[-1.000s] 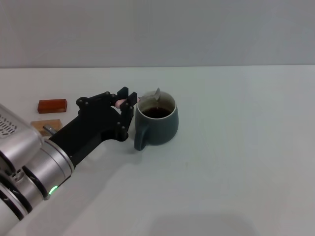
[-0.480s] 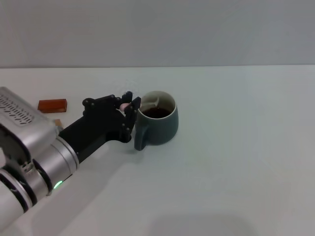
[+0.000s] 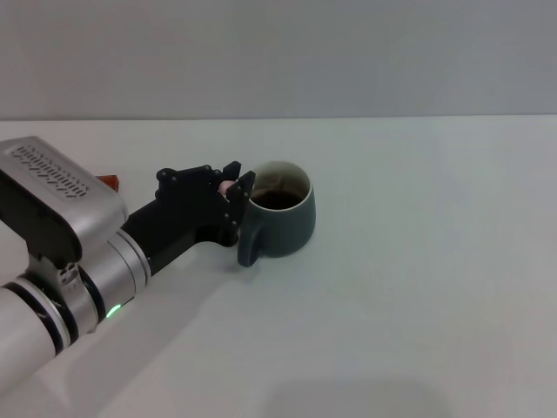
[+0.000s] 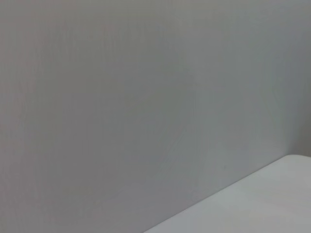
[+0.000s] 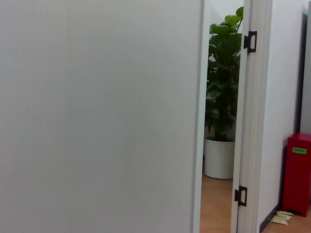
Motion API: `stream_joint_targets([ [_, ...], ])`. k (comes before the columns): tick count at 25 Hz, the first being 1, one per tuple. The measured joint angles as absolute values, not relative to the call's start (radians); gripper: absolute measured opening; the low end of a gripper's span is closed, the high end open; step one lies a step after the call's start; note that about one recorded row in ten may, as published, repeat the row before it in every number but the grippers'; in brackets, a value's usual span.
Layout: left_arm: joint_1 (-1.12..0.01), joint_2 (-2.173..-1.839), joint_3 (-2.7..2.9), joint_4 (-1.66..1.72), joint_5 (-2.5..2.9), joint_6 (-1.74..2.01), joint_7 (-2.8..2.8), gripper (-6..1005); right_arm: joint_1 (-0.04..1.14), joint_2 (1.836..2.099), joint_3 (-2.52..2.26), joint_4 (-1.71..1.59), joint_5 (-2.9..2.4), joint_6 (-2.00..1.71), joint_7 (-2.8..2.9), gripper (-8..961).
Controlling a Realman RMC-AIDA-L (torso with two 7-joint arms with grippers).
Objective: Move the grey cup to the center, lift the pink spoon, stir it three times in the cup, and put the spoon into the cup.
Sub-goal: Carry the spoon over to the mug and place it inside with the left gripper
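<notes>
The grey cup (image 3: pixel 283 228) stands near the middle of the white table (image 3: pixel 418 261), handle toward me, with dark liquid inside. My left gripper (image 3: pixel 237 180) is at the cup's left rim and is shut on the pink spoon (image 3: pixel 225 185). Only a bit of the pink handle shows between the fingers. The spoon slants into the cup, and its metal bowl is hidden inside. The left wrist view shows only wall and a table corner. The right gripper is out of view; its wrist view shows a wall and a doorway.
A red-brown block (image 3: pixel 110 181) peeks out behind my left arm at the far left. My left forearm (image 3: pixel 78 261) covers the table's left front. The table edge runs along the back wall.
The spoon's metal bowl has dropped from above the rim down into the cup. My left wrist has rolled and swung in, now hiding the tan block and most of the red-brown block.
</notes>
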State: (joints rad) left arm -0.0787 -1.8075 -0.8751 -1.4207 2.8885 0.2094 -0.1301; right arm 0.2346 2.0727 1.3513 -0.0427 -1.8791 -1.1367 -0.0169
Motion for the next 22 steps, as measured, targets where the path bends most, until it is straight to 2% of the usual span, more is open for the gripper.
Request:
stream_joint_targets([
  [22, -0.099, -1.821, -0.911, -1.494, 2.887, 0.011, -0.03, 146, 0.233, 2.072, 1.351, -0.043, -1.879, -1.14, -0.017, -1],
])
